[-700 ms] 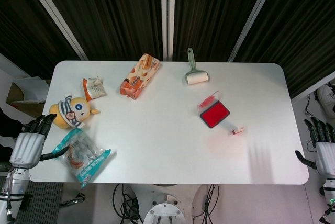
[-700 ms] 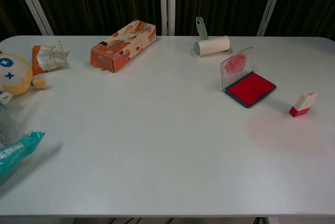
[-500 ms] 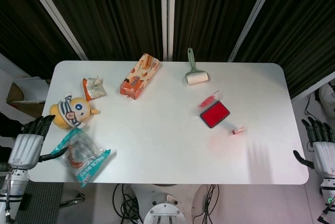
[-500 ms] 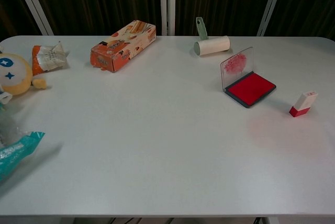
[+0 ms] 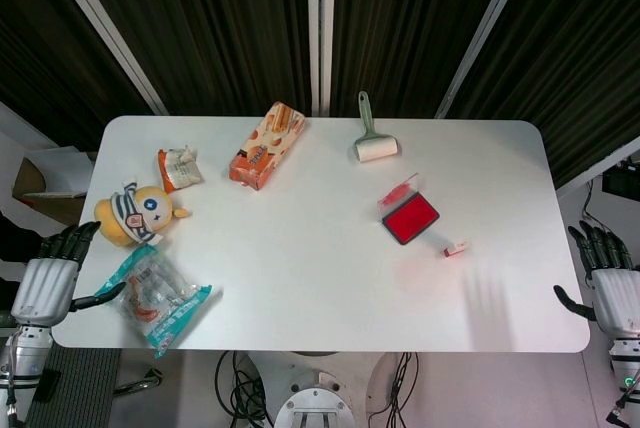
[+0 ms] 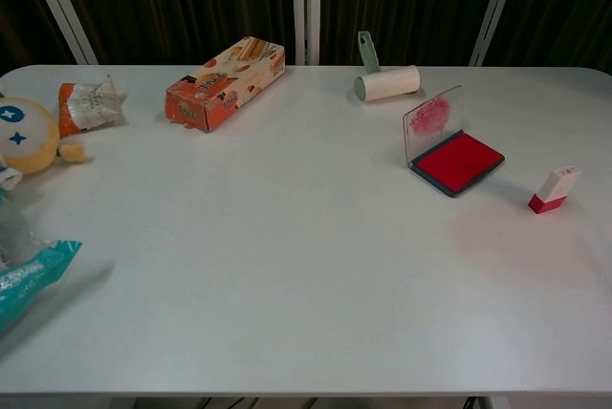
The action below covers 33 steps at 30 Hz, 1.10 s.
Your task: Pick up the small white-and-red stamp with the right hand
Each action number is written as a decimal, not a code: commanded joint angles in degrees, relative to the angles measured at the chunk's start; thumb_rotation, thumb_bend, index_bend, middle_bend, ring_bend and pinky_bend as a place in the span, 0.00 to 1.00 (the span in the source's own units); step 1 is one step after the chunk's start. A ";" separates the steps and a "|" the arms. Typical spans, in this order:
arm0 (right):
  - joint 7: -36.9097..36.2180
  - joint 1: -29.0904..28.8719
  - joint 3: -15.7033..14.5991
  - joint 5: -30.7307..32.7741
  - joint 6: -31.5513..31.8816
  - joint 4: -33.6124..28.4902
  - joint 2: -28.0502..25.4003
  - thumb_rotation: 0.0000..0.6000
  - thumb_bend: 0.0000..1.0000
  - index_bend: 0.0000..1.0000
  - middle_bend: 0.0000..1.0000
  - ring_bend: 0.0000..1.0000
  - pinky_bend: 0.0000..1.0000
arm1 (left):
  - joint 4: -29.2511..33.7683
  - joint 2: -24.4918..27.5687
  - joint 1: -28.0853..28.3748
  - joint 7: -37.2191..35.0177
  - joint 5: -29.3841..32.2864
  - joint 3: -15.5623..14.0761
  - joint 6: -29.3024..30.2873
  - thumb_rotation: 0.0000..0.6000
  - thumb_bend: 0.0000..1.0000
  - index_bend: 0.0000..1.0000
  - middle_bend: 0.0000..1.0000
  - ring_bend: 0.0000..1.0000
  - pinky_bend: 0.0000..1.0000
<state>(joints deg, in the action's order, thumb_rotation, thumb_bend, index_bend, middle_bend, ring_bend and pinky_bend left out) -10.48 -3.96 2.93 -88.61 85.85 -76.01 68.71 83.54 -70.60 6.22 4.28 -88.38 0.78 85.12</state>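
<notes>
From the head view, the right hand (image 5: 606,283) hangs off the desk's (image 5: 300,278) right edge with fingers spread and nothing in it. Over the last half second it has crept slightly inward and upward along that edge, but it is still well apart from the small white-and-red plastic stamp (image 5: 456,248). The stamp lies just beside the open red ink pad (image 5: 409,216), on the side nearer the right hand. The left hand (image 5: 48,278), also empty with fingers apart, has stayed almost still off the desk's left edge, away from the yellow plush toy (image 5: 135,213).

From the chest view, neither hand shows. The stamp (image 6: 554,189) sits unmoved, near the ink pad (image 6: 453,154). Judging by this, the reach has only begun; the whole approach and grasp remain.
</notes>
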 commanded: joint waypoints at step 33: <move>14.23 -16.96 0.24 -1.75 -18.30 14.72 18.55 1.00 0.18 0.27 0.30 0.80 1.00 | -2.00 -1.19 -0.06 -1.37 -0.09 -1.38 -1.83 0.14 0.08 0.04 0.12 0.11 0.19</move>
<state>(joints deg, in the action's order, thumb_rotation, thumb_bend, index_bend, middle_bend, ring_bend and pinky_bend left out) 3.53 -20.35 3.30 -90.57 68.36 -61.81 86.78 81.57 -71.78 6.13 2.94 -88.49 -0.58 83.34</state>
